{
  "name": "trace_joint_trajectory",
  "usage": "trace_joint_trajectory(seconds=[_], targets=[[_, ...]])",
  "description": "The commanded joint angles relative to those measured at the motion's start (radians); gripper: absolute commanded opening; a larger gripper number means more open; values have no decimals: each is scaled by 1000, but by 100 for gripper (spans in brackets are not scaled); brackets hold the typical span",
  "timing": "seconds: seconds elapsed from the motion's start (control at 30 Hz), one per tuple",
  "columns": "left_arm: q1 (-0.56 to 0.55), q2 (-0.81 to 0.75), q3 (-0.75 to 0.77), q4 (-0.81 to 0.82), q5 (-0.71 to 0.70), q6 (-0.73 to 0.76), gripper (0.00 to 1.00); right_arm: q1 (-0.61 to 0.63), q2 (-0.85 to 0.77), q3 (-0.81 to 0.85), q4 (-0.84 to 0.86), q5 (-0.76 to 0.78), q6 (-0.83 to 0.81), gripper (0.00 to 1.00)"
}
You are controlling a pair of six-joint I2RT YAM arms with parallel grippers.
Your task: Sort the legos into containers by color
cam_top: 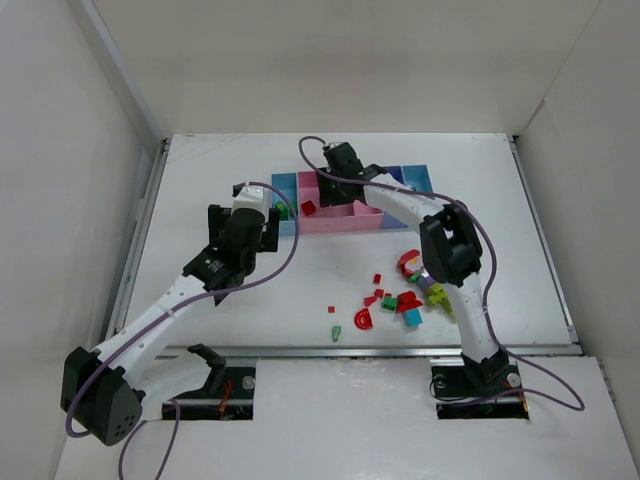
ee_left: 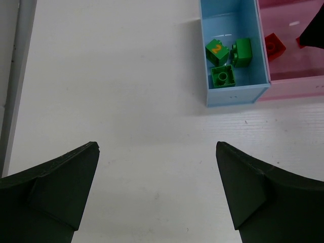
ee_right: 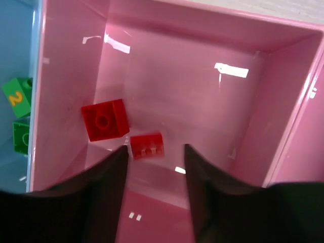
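the left gripper (ee_left: 157, 195) hung with its fingers spread wide and nothing between them, over bare table (ee_left: 126, 101) just short of the containers. nearest the arm bases, the unsorted legos (cam_top: 400, 298) lay scattered in front of the right arm. they were red, green, lime, teal and purple, roughly a dozen and too bunched to count exactly, with one green piece (cam_top: 336, 333) off by itself to the left. farther back stood the containers (cam_top: 345, 224) in a joined row, partly hidden by the right arm. the light blue bin (ee_left: 238, 96) at the left end held three green legos (ee_left: 223, 77). beside it, the wide pink bin (ee_right: 283, 101) held two red legos (ee_right: 105, 119), one larger and one smaller. the right gripper (ee_right: 154, 172) hovered over them, fingers parted and gripping nothing, with the smaller brick (ee_right: 147, 145) lying on the bin floor just past the tips. by my reading, five pieces were sorted and most were left to do. what showed of the other bins looked empty.
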Motion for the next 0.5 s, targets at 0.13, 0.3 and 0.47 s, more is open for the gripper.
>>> trace_joint_trajectory(seconds=[0.13,0.3,0.47], targets=[[5,-4,-5,27,-5,-10,100,9,-91,39,21,-39,-95,77],[5,-4,4,27,4,-10,100,55,-242,-72,11,33,-172,79],[5,-4,4,18,4,-10,100,192,-456,-355,2,45,-215,79]])
